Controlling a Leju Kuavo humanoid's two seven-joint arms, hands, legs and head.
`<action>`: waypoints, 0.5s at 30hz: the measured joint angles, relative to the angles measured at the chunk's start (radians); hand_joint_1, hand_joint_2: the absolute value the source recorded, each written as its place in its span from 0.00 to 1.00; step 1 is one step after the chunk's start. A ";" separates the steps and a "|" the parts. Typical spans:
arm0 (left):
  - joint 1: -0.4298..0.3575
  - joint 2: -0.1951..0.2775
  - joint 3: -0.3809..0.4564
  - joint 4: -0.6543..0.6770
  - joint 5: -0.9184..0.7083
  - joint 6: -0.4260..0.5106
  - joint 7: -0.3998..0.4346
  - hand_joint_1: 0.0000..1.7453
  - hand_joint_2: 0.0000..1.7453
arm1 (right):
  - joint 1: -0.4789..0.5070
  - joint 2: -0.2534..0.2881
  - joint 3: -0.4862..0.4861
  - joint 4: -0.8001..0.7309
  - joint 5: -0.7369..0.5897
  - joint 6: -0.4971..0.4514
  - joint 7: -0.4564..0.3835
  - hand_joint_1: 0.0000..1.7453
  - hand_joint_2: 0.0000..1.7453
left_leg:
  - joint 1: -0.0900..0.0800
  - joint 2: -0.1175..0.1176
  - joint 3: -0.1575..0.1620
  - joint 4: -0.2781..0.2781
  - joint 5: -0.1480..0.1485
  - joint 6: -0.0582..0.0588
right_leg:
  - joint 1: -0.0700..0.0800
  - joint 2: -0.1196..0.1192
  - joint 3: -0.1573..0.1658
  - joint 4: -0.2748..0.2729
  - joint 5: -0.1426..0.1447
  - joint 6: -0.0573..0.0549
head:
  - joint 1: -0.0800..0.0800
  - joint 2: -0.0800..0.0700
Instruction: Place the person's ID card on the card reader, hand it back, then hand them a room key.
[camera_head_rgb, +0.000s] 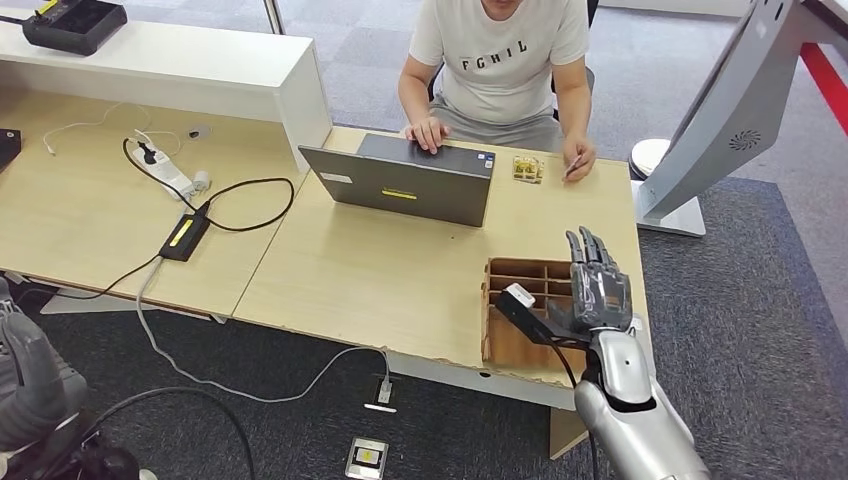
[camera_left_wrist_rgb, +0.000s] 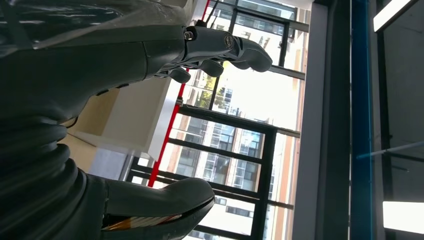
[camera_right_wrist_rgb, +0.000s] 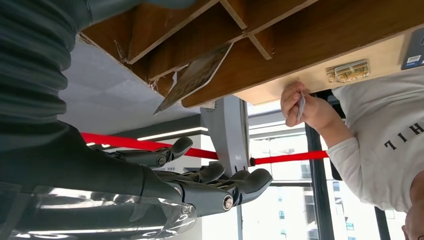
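A person in a white T-shirt sits behind the desk and pinches a white card (camera_head_rgb: 573, 165) (camera_right_wrist_rgb: 300, 105) in one hand, resting it on the desk's far edge. My right hand (camera_head_rgb: 597, 284) (camera_right_wrist_rgb: 200, 182) hovers over a brown wooden divided box (camera_head_rgb: 520, 300) near the desk's front edge, fingers stretched out and apart, holding nothing. A card (camera_right_wrist_rgb: 192, 77) leans in one compartment of the box (camera_right_wrist_rgb: 280, 35). My left hand (camera_left_wrist_rgb: 150, 60) is held high off the desk with nothing in it. A flat black device with a yellow stripe (camera_head_rgb: 185, 237) lies on the left desk.
A grey laptop (camera_head_rgb: 410, 180) stands open in front of the person, whose other hand is on it. A small yellowish object (camera_head_rgb: 527, 168) (camera_right_wrist_rgb: 347, 71) lies beside the card hand. A power strip (camera_head_rgb: 165, 170) and cables lie at left. A white stand (camera_head_rgb: 700, 130) rises at right.
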 joint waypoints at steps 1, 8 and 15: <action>0.000 -0.001 0.002 0.000 0.000 -0.002 0.000 0.00 1.00 | 0.000 -0.001 0.000 0.002 0.000 0.000 0.003 0.00 1.00 | 0.000 0.000 0.000 0.000 0.000 0.000 | 0.000 0.000 0.000 0.000 0.000 0.000 | 0.000 0.000; 0.000 -0.016 0.020 0.000 0.003 -0.018 0.000 0.00 1.00 | 0.000 -0.016 0.000 -0.003 0.007 0.008 0.021 0.00 1.00 | 0.000 0.000 0.000 0.000 0.000 0.000 | 0.000 0.000 0.000 0.000 0.000 0.000 | 0.000 0.000; 0.000 -0.035 0.038 0.000 -0.006 -0.025 0.000 0.00 1.00 | 0.001 -0.032 0.001 -0.026 0.015 0.029 0.026 0.00 1.00 | 0.000 0.000 0.000 0.000 0.000 0.000 | 0.000 0.000 0.000 0.000 0.000 0.000 | 0.000 0.000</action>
